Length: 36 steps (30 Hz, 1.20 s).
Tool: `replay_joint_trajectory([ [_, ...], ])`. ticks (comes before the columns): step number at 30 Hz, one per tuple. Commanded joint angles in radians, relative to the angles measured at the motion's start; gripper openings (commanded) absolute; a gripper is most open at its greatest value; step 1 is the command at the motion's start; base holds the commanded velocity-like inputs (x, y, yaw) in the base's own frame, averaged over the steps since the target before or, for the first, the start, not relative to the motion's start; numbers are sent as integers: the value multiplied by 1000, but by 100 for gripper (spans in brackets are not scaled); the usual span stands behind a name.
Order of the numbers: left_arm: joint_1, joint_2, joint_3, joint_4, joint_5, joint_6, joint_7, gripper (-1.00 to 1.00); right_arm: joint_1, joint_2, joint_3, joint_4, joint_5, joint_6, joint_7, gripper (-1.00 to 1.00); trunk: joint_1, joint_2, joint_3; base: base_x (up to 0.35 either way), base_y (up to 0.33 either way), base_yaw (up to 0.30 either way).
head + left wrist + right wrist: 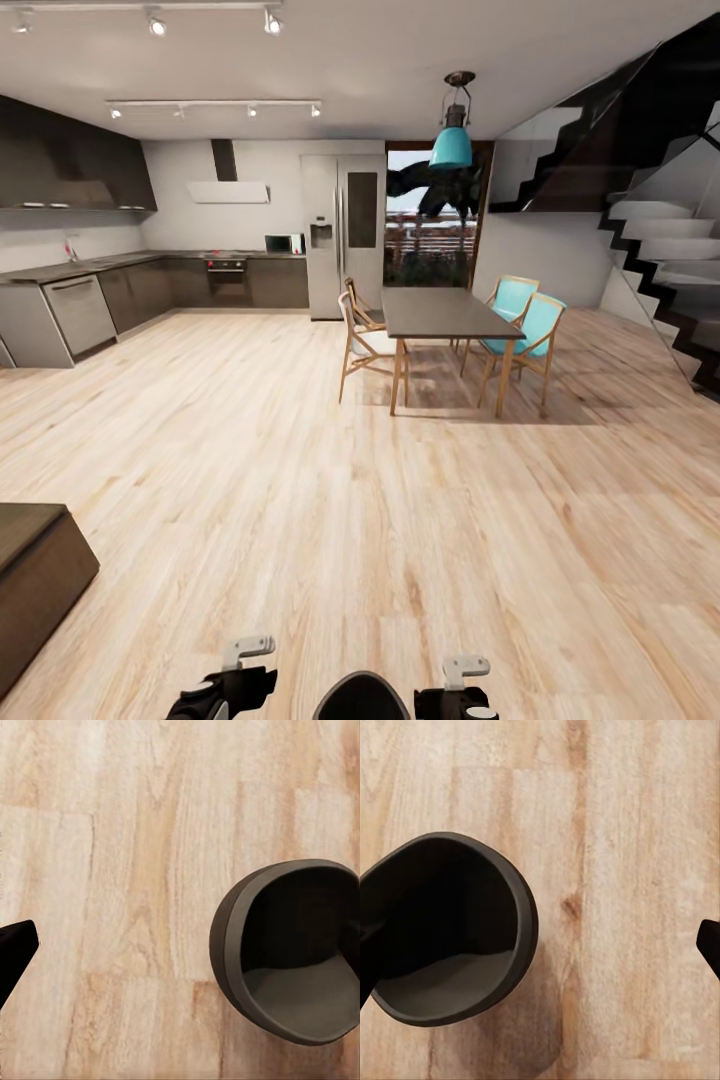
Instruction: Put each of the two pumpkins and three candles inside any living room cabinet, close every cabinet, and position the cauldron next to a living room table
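Robot is parked in the open-plan room, head camera looking across the pale wood floor (300, 480) toward the kitchen; dining table (445, 315) sits around 1 o'clock with two teal chairs (528, 325) on its right side and two pale wooden ones (362, 335) on the left side; a teal pendant lamp (452, 140) hangs above it; fridge (343, 235) straight behind at 12, dark kitchen cupboards (150, 290) running off to 10 o'clock, staircase (660, 250) up at 2.

The cabinet (35, 570), dark brown wood grain, pokes in at 8 o'clock, just its corner and flat top in view; front panel looks shut as far as I can see.

Left pincer (228, 685) and right pincer (455, 695) sit low at 6 o'clock, both pointing down at bare floor; can't tell how wide either one is; both wrist cams catch the dark rounded cauldron (289, 949) just beside them, plus a black fingertip (15, 949) at the edge.
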Motion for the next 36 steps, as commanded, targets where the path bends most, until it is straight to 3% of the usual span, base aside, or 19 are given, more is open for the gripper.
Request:
replay_joint_trajectory([
  [1, 0, -2, 1, -1, 9, 6, 20, 100, 0, -1, 6, -2, 0, 7, -7, 100, 4, -8, -4, 0, 0, 0],
  [7, 0, -18, 0, 1, 12, 5, 85, 100, 0, -1, 6, -2, 0, 7, -7, 100, 27, -50, -23, 0, 0, 0],
  [36, 0, -30, -5, 14, 8, 3, 90, 100, 0, 0, 7, -2, 0, 7, -7, 100, 138, -253, -114, 0, 0, 0],
])
